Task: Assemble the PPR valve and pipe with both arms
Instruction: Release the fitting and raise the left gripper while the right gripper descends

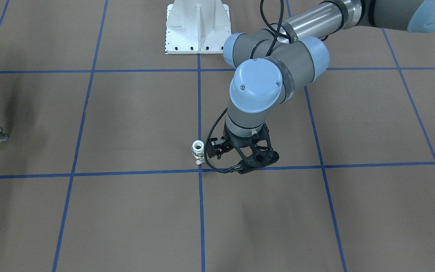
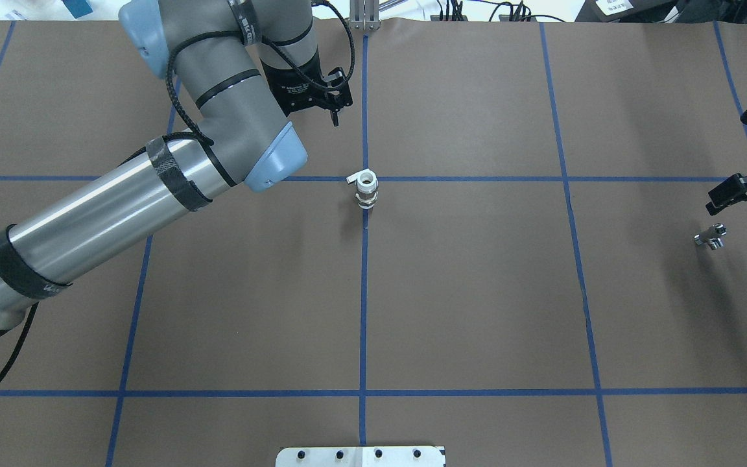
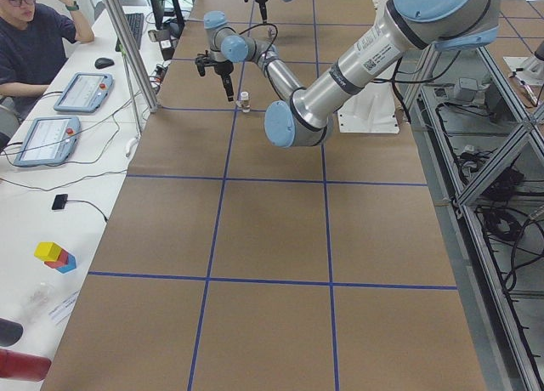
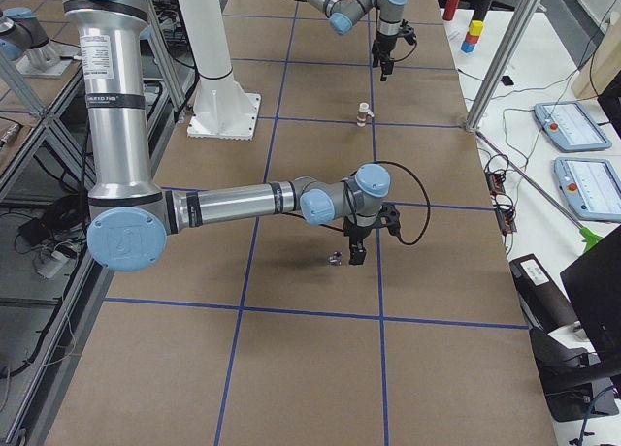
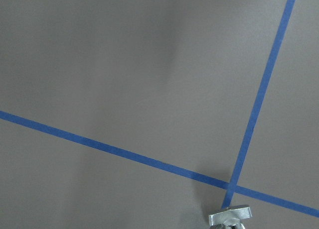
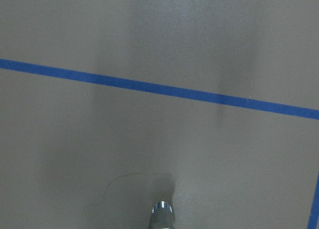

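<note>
The PPR valve [image 2: 366, 189] stands upright on a blue tape crossing mid-table, white with a brownish band and a pale lever tab; it also shows as the valve [image 1: 198, 150]. My left gripper [image 1: 213, 148] hovers right beside it, open and holding nothing. In the overhead view the left gripper [image 2: 338, 97] lies beyond and left of the valve. The pipe [image 2: 711, 235], a tiny chrome fitting, lies far to the right on the table. My right gripper [image 2: 727, 198] hangs just above and beside it, apparently open, not touching. The right wrist view catches the pipe [image 6: 162, 214] at its bottom edge.
The white bolted base pedestal [image 1: 196, 28] sits at the robot's edge of the table. Brown table covering with a blue tape grid [image 2: 364, 292] spreads all round. A person sits at a side desk [image 3: 34, 42] with tablets, past an aluminium post [image 3: 132, 47].
</note>
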Available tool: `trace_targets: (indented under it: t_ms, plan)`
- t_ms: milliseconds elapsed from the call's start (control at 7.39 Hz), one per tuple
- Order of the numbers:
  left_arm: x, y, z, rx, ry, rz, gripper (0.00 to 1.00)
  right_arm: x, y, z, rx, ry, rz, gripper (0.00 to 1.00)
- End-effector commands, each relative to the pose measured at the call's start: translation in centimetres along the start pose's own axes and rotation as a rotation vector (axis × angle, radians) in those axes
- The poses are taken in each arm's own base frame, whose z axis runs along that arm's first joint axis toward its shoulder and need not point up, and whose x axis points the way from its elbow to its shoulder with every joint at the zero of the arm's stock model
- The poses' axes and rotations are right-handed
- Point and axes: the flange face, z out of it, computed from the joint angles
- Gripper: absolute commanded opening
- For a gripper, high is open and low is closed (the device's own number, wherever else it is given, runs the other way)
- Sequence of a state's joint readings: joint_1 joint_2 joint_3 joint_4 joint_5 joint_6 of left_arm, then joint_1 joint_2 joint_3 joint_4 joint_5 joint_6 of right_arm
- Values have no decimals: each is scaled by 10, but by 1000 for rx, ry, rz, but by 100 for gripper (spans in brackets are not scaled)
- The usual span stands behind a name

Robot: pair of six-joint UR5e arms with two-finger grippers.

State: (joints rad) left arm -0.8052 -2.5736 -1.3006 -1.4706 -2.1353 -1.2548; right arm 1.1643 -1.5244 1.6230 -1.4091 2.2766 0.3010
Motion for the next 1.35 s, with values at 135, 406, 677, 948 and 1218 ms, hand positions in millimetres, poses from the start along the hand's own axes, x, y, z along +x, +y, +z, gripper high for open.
trace_targets:
  t_ms: [135, 406, 677, 948, 1218]
  plan:
    - [-2, -2, -3, 4, 2, -3, 100, 0, 3, 16, -25, 7, -9, 96]
    - [-12, 0, -1, 4, 7, 1, 100, -2, 5, 22, -34, 7, -18, 92]
    - [-13, 0, -1, 3, 6, 0, 100, -17, 7, 34, -57, 4, -48, 90]
    - [-15, 0, 3, 1, 2, -2, 100, -20, 9, 38, -65, 4, -55, 92]
    - [-15, 0, 3, 1, 3, -1, 100, -12, 13, 45, -79, 10, -74, 89]
